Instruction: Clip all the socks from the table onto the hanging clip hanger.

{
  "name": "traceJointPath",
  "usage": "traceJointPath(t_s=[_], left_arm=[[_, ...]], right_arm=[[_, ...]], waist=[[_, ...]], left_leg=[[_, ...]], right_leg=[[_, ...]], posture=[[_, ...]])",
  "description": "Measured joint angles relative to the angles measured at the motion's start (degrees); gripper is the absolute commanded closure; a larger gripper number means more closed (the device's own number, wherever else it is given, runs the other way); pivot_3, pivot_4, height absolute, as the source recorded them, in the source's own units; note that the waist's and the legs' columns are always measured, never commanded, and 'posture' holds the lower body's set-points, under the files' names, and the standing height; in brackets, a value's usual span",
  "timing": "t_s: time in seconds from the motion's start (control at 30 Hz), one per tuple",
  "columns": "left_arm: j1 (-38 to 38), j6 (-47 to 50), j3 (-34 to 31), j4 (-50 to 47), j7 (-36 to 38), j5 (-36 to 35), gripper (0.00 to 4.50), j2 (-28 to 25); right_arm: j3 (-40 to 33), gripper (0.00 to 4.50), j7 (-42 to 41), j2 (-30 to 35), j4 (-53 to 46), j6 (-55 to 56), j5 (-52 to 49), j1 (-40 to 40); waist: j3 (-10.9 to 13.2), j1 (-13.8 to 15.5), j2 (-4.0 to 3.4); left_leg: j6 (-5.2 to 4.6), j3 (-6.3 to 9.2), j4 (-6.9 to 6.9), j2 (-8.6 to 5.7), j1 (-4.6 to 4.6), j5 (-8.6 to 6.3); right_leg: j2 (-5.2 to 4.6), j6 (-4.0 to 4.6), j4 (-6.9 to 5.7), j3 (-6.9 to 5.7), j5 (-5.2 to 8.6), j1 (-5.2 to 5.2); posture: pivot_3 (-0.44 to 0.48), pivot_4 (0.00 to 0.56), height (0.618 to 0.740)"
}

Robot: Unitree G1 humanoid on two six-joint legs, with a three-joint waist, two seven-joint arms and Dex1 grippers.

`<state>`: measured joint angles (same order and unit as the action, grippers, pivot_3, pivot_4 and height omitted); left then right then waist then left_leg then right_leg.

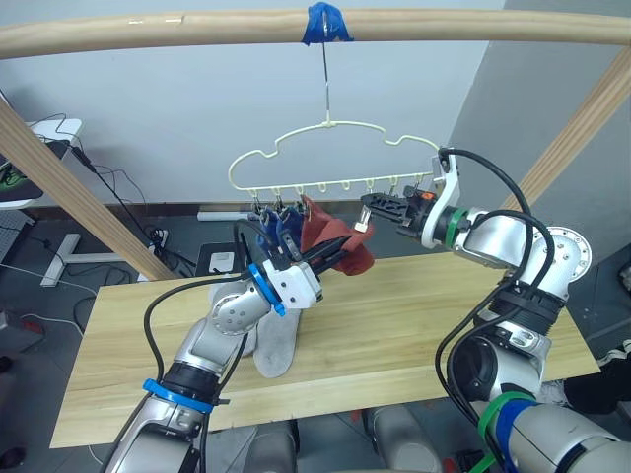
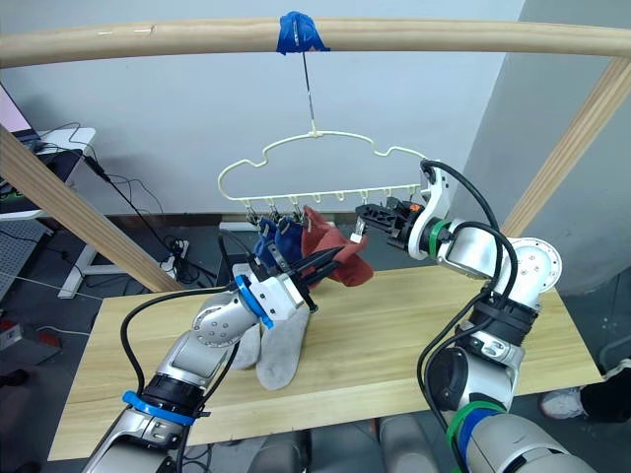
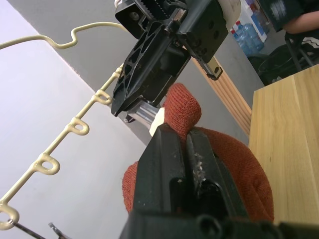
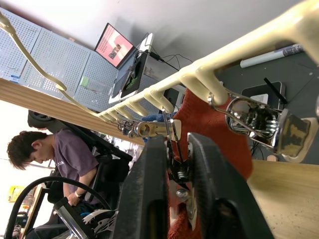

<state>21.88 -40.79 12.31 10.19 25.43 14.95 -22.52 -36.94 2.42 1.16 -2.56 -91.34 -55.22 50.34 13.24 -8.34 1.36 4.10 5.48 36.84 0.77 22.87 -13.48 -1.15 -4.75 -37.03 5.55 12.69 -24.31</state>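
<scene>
Two blue socks (image 1: 274,225), two rust-red (image 1: 330,239), two grey (image 1: 276,340), one hanger (image 1: 335,158).

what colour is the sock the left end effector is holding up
Rust-red sock, pinched by the left end effector; the left wrist view shows it best.

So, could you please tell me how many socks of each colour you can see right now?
Blue socks: 2, hanging on the clip hanger
Rust-red socks: 2, overlapping at the hanger
Light grey socks: 2, lying on the table
Total: 6

probably a lab: pegboard wall (image 4: 60,64), monitor (image 4: 115,46), floor cables (image 1: 108,182), seated person (image 4: 65,159).
</scene>
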Motion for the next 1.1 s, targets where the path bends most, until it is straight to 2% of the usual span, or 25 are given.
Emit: traceJointPath(t_s=[0.27,0.4,0.5,0.57,0.7,0.8,0.93,1.07,1.1], left_arm=[[0.4,0.0,0.0,0.0,0.0,0.0,4.5,0.0],[1.7,0.1,-0.1,0.2,-2.1,2.5,4.5,0.0],[2.0,0.7,0.1,1.4,-1.9,2.0,3.79,0.2],[2.0,1.7,0.9,1.7,-0.4,0.4,3.16,0.3],[2.0,3.9,1.6,1.8,2.8,-3.5,2.04,0.8],[0.6,9.7,1.9,0.3,8.1,-11.4,1.16,0.7],[-2.4,22.5,0.1,-7.8,14.1,-24.0,0.02,-1.0],[-8.0,41.3,-4.1,-18.9,18.4,-40.9,0.02,-5.3],[-9.2,45.0,-5.0,-20.9,19.0,-43.9,0.0,-6.4]], right_arm=[[0.7,0.06,-1.1,1.3,0.0,-0.4,0.0,-0.2],[0.2,0.02,-1.7,9.1,-2.5,-0.7,-2.1,-3.2],[2.0,0.0,-4.3,16.2,-8.3,-0.7,-3.3,-8.4],[4.3,0.0,-6.7,19.6,-12.3,-0.5,-4.4,-11.8],[12.5,0.0,-12.2,25.9,-20.5,3.0,-3.7,-18.4],[21.4,0.0,-15.5,29.6,-27.6,15.5,4.6,-26.0],[27.8,0.0,-16.5,27.2,-30.7,29.5,13.4,-31.7],[32.3,0.0,-16.5,26.2,-32.1,39.5,20.8,-34.0],[33.5,0.37,-16.4,25.7,-32.2,41.1,22.2,-34.8]], waist=[[0.0,0.1,0.0],[0.0,0.5,0.0],[0.0,0.3,-0.04],[0.0,-0.2,-0.06],[0.0,-1.1,-0.08],[0.1,-1.4,-0.07],[0.3,-1.9,-0.1],[0.3,-1.9,-0.1],[0.3,-1.9,-0.09]], left_leg=[[0.0,0.01,0.0,0.0,0.02,0.0],[-0.01,0.0,0.01,-0.04,0.09,-0.01],[-0.14,-0.03,-0.03,-0.04,0.08,-0.08],[-0.17,-0.07,-0.07,0.01,0.05,-0.1],[-0.18,-0.09,-0.05,0.02,0.01,-0.1],[-0.17,-0.14,-0.01,0.02,-0.01,-0.1],[-0.17,-0.17,-0.01,0.03,-0.01,-0.1],[-0.17,-0.13,-0.07,0.05,-0.03,-0.1],[-0.17,-0.13,-0.09,0.06,-0.03,-0.1]], right_leg=[[0.0,0.0,0.01,0.0,0.0,0.0],[-0.04,-0.02,0.11,0.01,0.01,0.0],[-0.04,-0.06,0.12,0.02,0.07,-0.01],[0.0,-0.05,0.1,0.06,0.09,-0.03],[0.02,-0.06,0.05,0.08,0.09,-0.03],[0.01,-0.08,0.08,0.11,0.1,-0.02],[0.02,-0.09,0.05,0.16,0.09,-0.06],[0.02,-0.06,0.07,0.11,0.12,-0.06],[0.02,-0.05,0.07,0.11,0.14,-0.07]], posture=[[-0.151,0.185,0.74],[-0.17,0.193,0.74],[-0.183,0.199,0.74],[-0.19,0.201,0.74],[-0.2,0.212,0.74],[-0.191,0.218,0.74],[-0.182,0.224,0.74],[-0.164,0.222,0.74],[-0.164,0.222,0.74]])
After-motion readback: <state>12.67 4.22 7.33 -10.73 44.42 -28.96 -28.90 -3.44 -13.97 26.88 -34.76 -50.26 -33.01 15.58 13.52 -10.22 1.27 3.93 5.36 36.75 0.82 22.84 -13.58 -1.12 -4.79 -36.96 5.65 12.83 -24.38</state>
